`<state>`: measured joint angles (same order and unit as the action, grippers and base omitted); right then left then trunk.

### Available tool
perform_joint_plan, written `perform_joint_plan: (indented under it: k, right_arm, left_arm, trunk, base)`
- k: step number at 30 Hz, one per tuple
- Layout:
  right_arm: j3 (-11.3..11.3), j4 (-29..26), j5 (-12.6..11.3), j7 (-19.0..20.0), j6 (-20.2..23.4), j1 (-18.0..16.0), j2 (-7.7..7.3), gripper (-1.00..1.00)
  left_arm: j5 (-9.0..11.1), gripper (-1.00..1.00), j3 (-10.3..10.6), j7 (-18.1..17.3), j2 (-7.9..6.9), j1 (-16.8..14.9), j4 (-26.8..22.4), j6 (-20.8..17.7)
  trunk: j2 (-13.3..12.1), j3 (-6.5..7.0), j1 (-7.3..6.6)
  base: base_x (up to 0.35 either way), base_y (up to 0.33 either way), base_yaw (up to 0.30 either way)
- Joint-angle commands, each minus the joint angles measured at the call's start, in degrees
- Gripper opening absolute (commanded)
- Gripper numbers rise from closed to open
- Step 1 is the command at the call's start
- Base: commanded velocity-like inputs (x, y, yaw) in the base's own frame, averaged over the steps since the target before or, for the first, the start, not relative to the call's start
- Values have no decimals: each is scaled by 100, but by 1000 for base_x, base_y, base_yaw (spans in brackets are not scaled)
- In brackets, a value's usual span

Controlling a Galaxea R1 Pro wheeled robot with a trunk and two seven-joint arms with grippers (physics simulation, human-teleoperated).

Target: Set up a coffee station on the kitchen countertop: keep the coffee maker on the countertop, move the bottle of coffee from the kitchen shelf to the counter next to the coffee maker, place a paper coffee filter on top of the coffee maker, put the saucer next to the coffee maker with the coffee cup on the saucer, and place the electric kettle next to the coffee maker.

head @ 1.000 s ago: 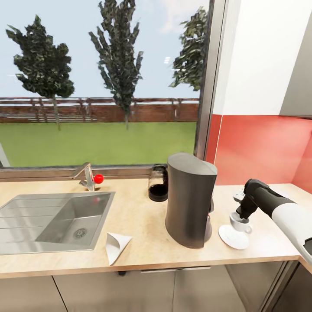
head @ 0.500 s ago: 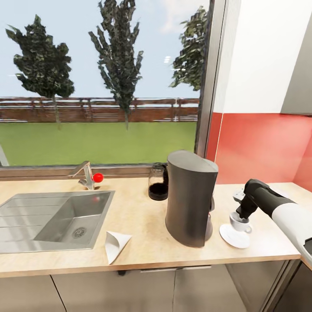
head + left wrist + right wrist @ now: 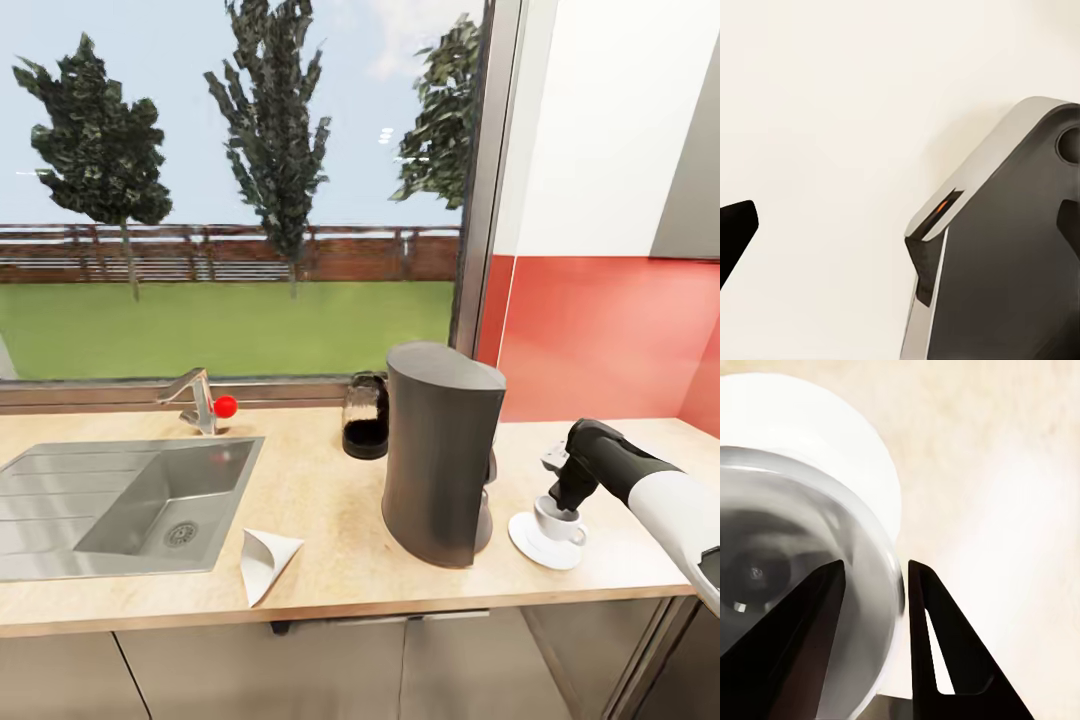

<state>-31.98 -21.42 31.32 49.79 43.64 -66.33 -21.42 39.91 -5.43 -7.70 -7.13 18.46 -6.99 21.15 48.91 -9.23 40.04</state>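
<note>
**Cup's on the saucer, your right gripper is on its rim**

So your right gripper (image 3: 562, 500) is down on the cup (image 3: 558, 520), and the wrist cam shows the two fingers (image 3: 934, 622) pinched narrow on either side of the cup wall, one inside and one outside. Looks like it's gripping the rim. The cup sits on the saucer (image 3: 530, 545), and the saucer is on the table (image 3: 320, 500) just at 3 o'clock of the coffee maker (image 3: 440, 450), close to it but not touching as far as I can see.

The kettle (image 3: 365, 415) is at 11 o'clock of the coffee maker, back by the window sill, near it. A white paper filter (image 3: 265, 562) lies on the table at about 8 o'clock of the coffee maker, near the front edge and right beside the sink (image 3: 120, 500). Tap (image 3: 195, 400) with a red knob is behind the sink.

Your left gripper: the wrist cam catches two dark fingertips far apart at opposite edges, so it's wide.
</note>
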Motion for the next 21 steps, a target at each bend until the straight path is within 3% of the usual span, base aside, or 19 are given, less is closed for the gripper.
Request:
perform_joint_plan:
  k: [1,10,21]
  right_arm:
    - [-5,-13,58,66,-6,-3,-1,-100]
    - [7,-12,50,61,-104,-3,6,-100]
    - [8,-10,41,-14,-277,-3,-11,-100]
  left_arm:
    - [26,100,-46,-56,1,1,-5,-6]
    - [26,100,-53,-56,1,1,-4,-6]
    - [22,100,-46,-56,19,2,-4,-3]
  trunk:
    - [48,-26,24]
    - [409,-188,222]
    - [409,-188,222]
  base:
    - [0,0,0]
    - [0,0,0]
    - [17,0,0]
